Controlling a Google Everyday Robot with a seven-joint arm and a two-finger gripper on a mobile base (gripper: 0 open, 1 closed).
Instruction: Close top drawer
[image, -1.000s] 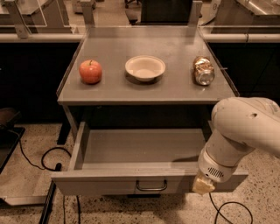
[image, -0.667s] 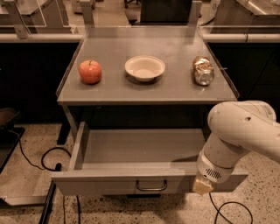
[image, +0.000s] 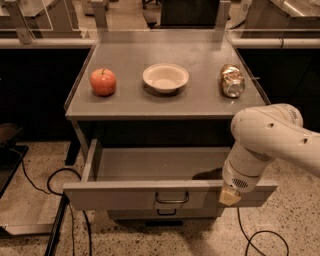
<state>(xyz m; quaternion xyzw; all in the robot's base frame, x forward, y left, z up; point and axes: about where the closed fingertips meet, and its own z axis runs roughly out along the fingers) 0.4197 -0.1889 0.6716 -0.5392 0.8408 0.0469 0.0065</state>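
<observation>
The top drawer (image: 120, 196) is a wide, shallow grey metal drawer with a small dark wire handle (image: 171, 198) at mid-front. It stands pulled far out under the cabinet top, and its inside is bare. My gripper (image: 229, 196) hangs from the white arm (image: 265, 137) at the right end of the drawer front, at its top edge. Only its yellowish tip shows against the front. A second handle (image: 167, 212) of a lower drawer shows just below.
On the grey cabinet top (image: 130, 102) sit a red apple (image: 103, 81), a white bowl (image: 165, 77) and a crushed can (image: 232, 80). Black cables (image: 55, 220) lie on the speckled floor at left and lower right. Dark counters stand behind.
The arm has moved in toward the cabinet with the drawer front. The drawer is less far out than before.
</observation>
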